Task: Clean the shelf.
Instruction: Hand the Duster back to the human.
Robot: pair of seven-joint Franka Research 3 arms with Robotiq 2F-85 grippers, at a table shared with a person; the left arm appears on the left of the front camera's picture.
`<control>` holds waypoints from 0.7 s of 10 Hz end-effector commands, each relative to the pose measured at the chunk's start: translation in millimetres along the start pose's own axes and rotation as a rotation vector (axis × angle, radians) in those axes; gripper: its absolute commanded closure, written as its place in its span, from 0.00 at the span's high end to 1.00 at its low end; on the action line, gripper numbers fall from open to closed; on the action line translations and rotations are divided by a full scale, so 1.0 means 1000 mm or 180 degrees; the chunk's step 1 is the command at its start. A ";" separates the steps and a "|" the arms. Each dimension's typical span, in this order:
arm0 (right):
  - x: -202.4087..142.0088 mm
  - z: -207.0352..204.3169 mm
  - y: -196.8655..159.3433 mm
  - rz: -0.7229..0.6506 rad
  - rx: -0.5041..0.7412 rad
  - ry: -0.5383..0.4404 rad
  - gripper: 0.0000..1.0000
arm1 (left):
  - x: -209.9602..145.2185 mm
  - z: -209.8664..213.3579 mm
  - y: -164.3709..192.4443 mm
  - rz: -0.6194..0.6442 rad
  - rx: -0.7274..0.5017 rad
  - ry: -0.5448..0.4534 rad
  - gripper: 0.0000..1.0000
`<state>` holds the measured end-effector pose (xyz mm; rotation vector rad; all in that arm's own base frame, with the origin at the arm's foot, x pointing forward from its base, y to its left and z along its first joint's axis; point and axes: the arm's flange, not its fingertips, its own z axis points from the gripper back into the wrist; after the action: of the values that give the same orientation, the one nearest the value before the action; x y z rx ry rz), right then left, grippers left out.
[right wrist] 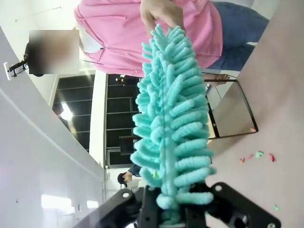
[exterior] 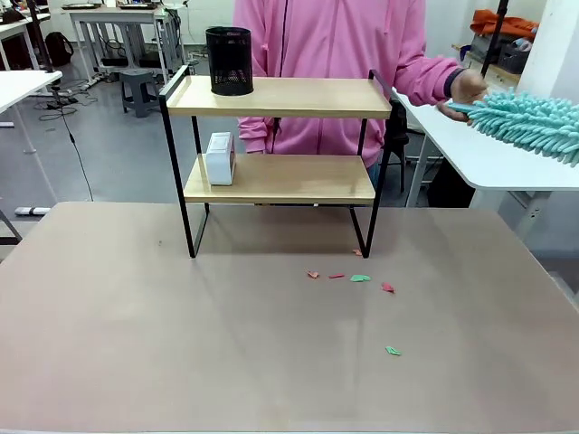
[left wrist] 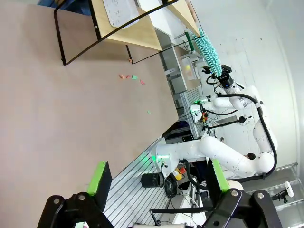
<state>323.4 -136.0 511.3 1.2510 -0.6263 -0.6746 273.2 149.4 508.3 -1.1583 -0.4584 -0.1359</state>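
The shelf (exterior: 280, 176) stands at the table's far edge, with light boards in a black frame. A black mesh cup (exterior: 229, 61) sits on its top board and a white box (exterior: 220, 158) on the lower one. A teal fluffy duster (exterior: 534, 122) reaches in from the right. My right gripper (right wrist: 171, 216) is shut on the base of the duster (right wrist: 168, 123). A person's hand (exterior: 466, 89) holds the duster's far tip. My left gripper (left wrist: 154, 183) hangs open and empty over the near table, far from the shelf (left wrist: 123, 28).
Several red and green paper scraps (exterior: 360, 278) lie on the brown table (exterior: 181, 344) in front of the shelf's right legs. One more scrap (exterior: 393, 351) lies nearer. A person in a pink hoodie (exterior: 326, 45) stands behind the shelf. A white side table (exterior: 488, 163) is at right.
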 end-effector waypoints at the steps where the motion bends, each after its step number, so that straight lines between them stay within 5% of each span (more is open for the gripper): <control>1: -0.001 0.002 -0.001 0.0088 0.0021 0.0031 0.14 | -0.001 0.004 0.000 -0.0062 -0.0005 0.0027 1.00; 6: -0.001 -0.001 0.000 0.0003 0.0001 0.0012 0.16 | -0.001 0.004 0.000 -0.0062 -0.0005 0.0027 1.00; 7: -0.001 -0.002 0.000 -0.0019 0.0006 0.0040 0.71 | -0.001 0.004 0.000 -0.0062 -0.0005 0.0027 1.00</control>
<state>324.4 -134.1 510.9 1.2531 -0.6206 -0.6713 273.2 149.4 508.3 -1.1582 -0.4585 -0.1361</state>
